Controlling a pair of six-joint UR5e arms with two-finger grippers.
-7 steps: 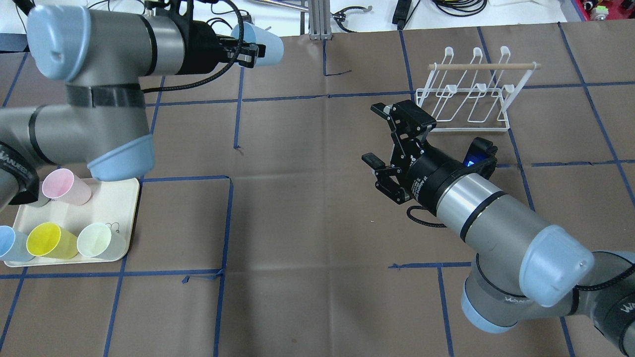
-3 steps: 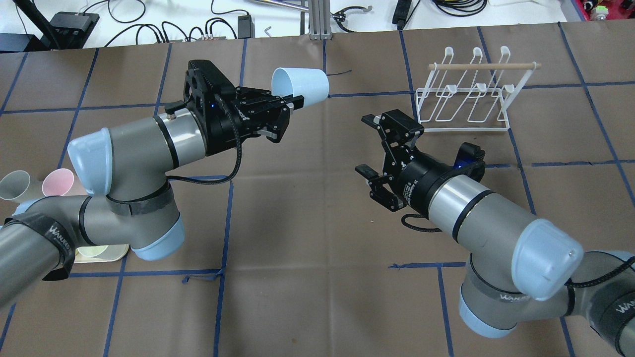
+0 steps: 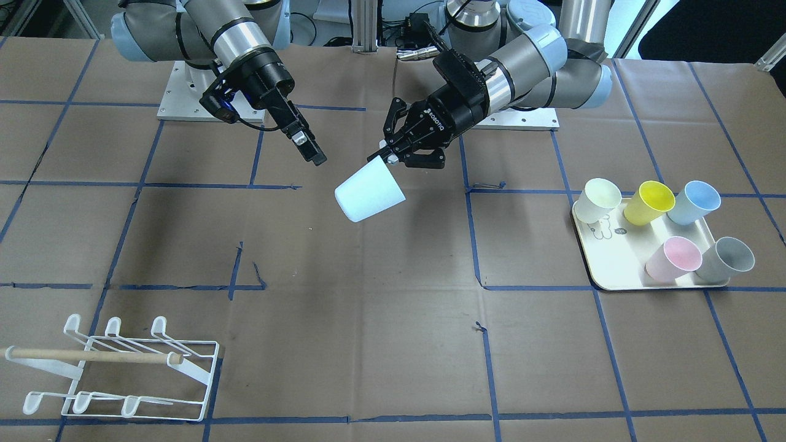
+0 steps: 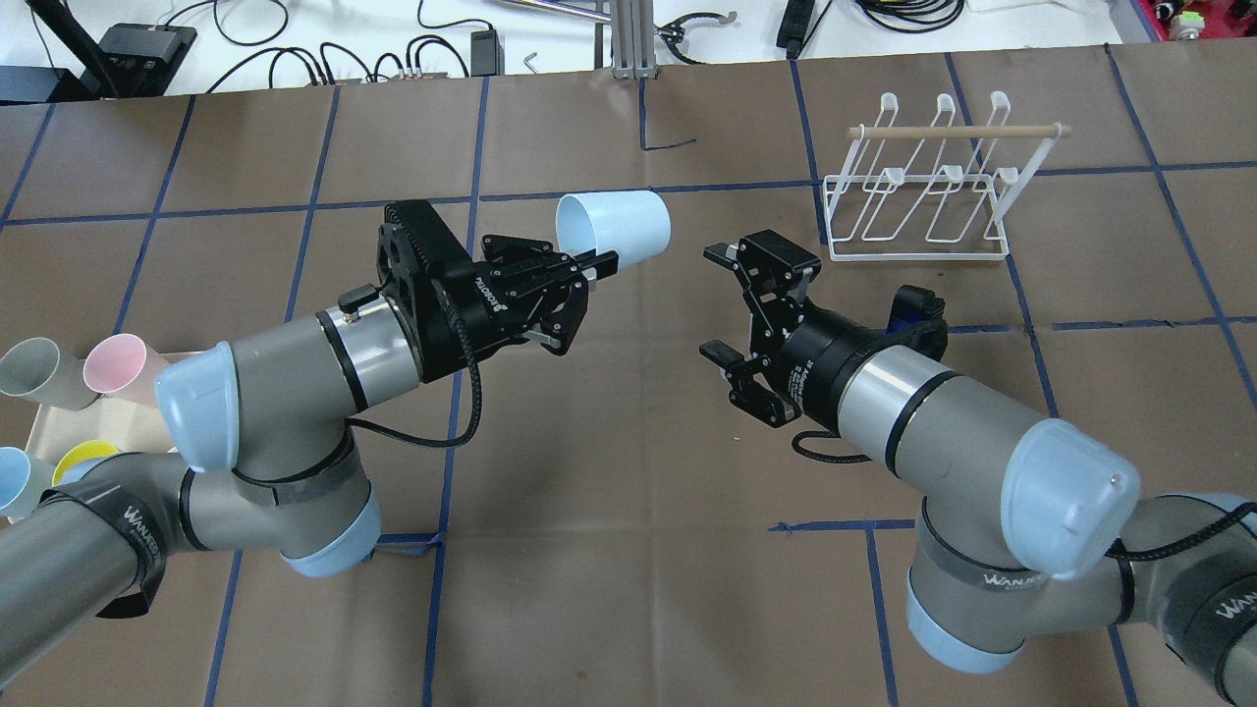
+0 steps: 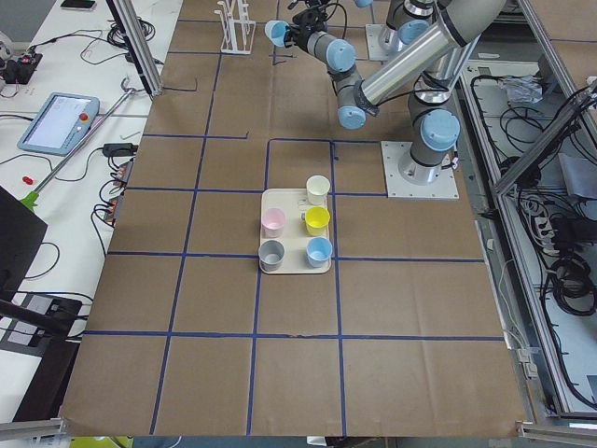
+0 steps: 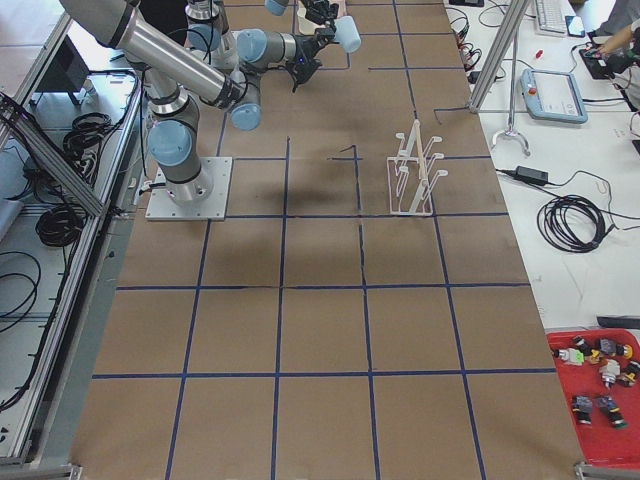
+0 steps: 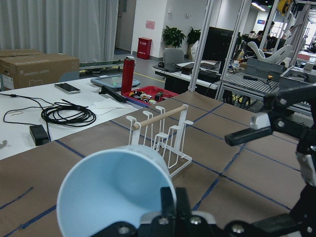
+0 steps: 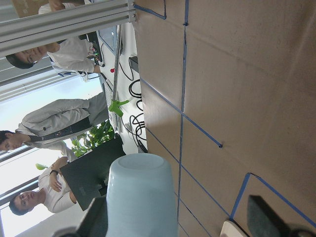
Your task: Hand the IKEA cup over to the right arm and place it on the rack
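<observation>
Above the tabletop [image 4: 609,471], with the rack [image 4: 957,131] untouched at the far right, I was at the hand-over step. My right gripper [image 4: 722,302] waited spread wide and empty. My left gripper [image 4: 599,263] pinched the rim of the pale blue IKEA cup [image 4: 617,224], held sideways in the air with its base toward the right gripper. Next, I judged, that base needed to sit between the right jaws before they closed. A second before, the cup was far off left; the gap had since narrowed.
</observation>
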